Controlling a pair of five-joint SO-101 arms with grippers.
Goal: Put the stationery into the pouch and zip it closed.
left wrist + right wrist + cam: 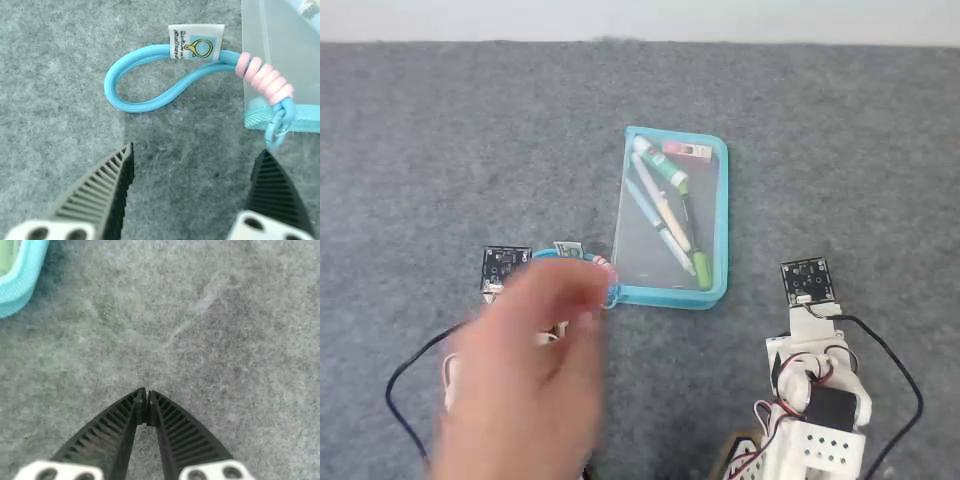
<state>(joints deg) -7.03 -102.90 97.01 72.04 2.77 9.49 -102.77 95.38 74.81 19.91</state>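
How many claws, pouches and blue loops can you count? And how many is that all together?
claws: 2 (left claw open, right claw shut)
pouch: 1
blue loop: 1
total: 4

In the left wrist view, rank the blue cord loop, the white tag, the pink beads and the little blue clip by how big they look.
Largest: the blue cord loop, clearly.
Next: the white tag and the pink beads look about alike, so I won't rank them.
Smallest: the blue clip.
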